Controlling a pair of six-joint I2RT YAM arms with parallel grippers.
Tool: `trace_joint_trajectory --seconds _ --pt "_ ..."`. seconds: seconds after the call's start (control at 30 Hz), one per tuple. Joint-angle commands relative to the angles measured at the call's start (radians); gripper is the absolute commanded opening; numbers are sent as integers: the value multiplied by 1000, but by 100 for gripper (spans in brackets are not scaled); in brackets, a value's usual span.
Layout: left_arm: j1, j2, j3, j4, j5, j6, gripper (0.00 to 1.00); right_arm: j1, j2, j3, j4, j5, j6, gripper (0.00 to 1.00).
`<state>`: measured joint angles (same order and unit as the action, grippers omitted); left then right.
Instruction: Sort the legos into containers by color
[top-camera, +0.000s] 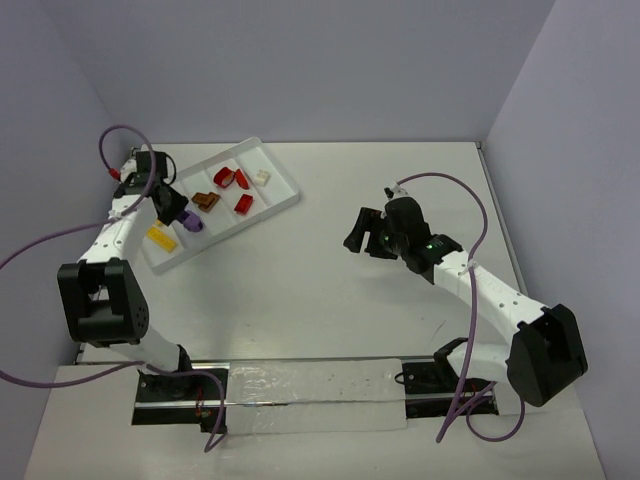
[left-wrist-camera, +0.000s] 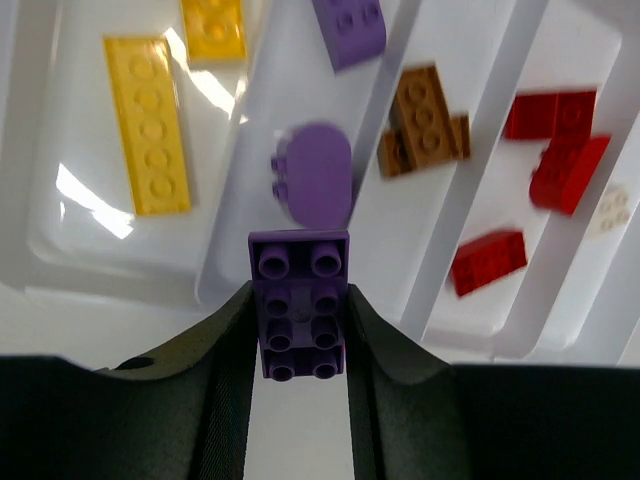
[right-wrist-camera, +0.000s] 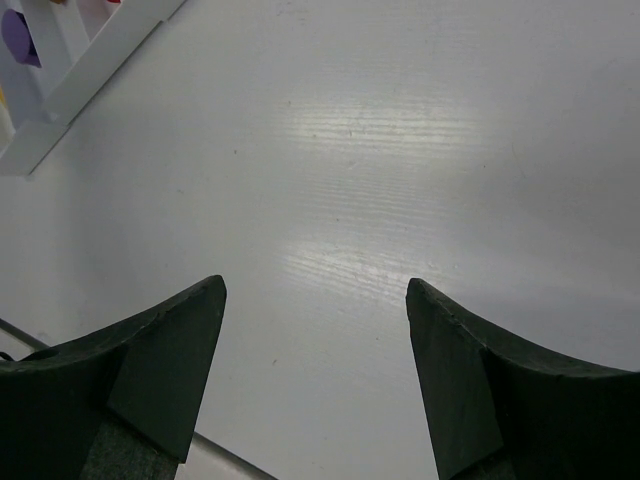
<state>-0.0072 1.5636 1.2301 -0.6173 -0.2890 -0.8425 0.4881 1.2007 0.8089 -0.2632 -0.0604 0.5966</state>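
Left gripper pinching purple brick: glossy plastic, two studs wide, low centre of left wrist view, at near end of one lane of tray. Tray white, smooth, low dividers. Same lane, frame centre: rounded purple piece. Upper left: long flat yellow plate. Upper right: brown cluster, red bricks. Right gripper spread wide, dark matte fingers over bare white table.

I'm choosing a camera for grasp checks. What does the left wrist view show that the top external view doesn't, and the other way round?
Left wrist only: the purple brick clamped in the left gripper, its studs visible. Top external only: the right gripper open over the table, and the whole white tray. Both: the yellow plate, brown bricks and red bricks in separate compartments.
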Motion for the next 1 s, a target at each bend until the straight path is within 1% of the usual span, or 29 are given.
trace_joint_trajectory --seconds 0.0,0.2,0.27,0.37,0.5,0.57,0.67,0.77,0.8,0.83,0.87,0.9,0.97 --pt "115 101 109 86 121 40 0 -3 -13 -2 13 2 -12 80" --pt "127 280 332 40 115 46 0 -3 -6 1 9 5 -17 80" --pt "138 340 370 25 102 48 0 -3 -9 -2 7 10 -20 80" --pt "145 369 391 25 106 52 2 -3 -9 -4 6 11 -20 80" --pt "147 398 395 25 96 64 10 -5 -1 -2 5 11 -21 80" --pt "148 398 374 33 98 69 19 -5 2 1 4 11 -23 80" --pt "147 400 344 53 113 75 46 -5 3 4 6 8 -21 80" --pt "148 403 335 45 113 77 68 -5 0 4 6 10 -20 80" --pt "148 398 335 45 117 77 69 -5 0 4 5 10 -20 80" --pt "148 396 336 42 119 80 77 -5 -1 3 2 8 -18 80" --pt "148 384 344 35 127 81 82 -5 -2 3 1 10 -18 80" --pt "148 373 351 27 133 82 85 -5 -4 2 1 11 -17 80" --pt "147 340 370 7 134 84 86 -5 -9 1 -2 13 -16 80"
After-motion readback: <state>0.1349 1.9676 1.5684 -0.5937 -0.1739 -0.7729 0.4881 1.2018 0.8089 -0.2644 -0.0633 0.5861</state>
